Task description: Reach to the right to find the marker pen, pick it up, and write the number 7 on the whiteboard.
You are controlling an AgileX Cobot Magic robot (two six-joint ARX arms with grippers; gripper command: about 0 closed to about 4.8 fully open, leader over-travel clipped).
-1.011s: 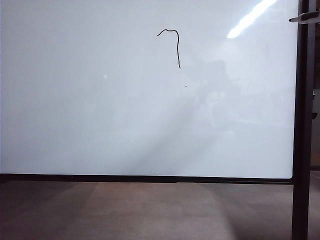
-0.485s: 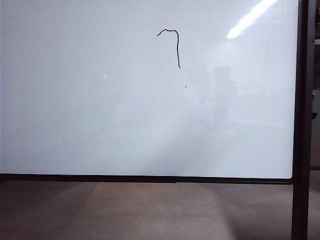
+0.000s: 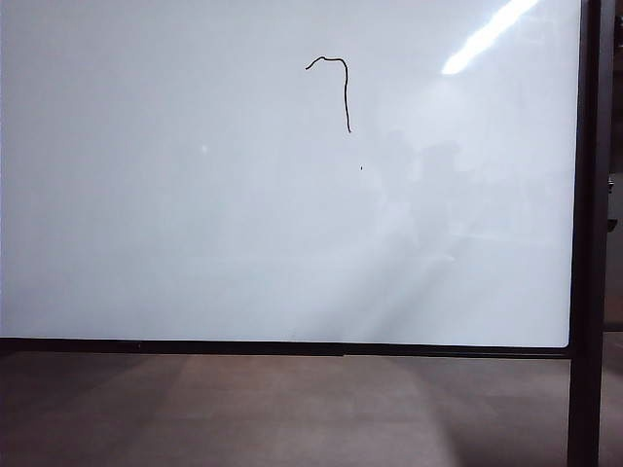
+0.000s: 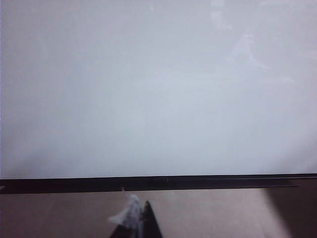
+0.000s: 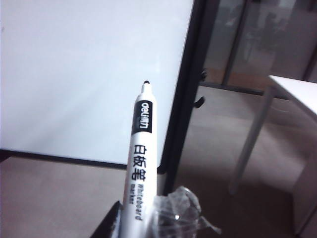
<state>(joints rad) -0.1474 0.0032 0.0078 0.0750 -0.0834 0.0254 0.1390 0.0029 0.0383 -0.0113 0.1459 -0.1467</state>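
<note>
The whiteboard [image 3: 195, 243] fills the exterior view, and the number 7 [image 3: 347, 92] is drawn in thin black line on its upper middle. Neither gripper shows in that view. In the right wrist view my right gripper [image 5: 143, 218] is shut on the marker pen [image 5: 140, 163], a white barrel with black lettering and a small dark tip. The pen points up beside the whiteboard's [image 5: 74, 74] right edge without touching it. The left wrist view has my left gripper [image 4: 140, 218] with its tips together, low in front of the whiteboard's [image 4: 158, 89] bottom frame.
A tiny black speck [image 3: 361, 167] sits below the 7. The board's black upright post [image 3: 587, 243] stands at the right. A white table [image 5: 297, 87] on a slim leg stands right of the post, over brown floor [image 3: 292, 409].
The marker tip that poked in at the exterior view's top right edge a second ago has left the view. The arm's faint reflection on the board has shifted lower.
</note>
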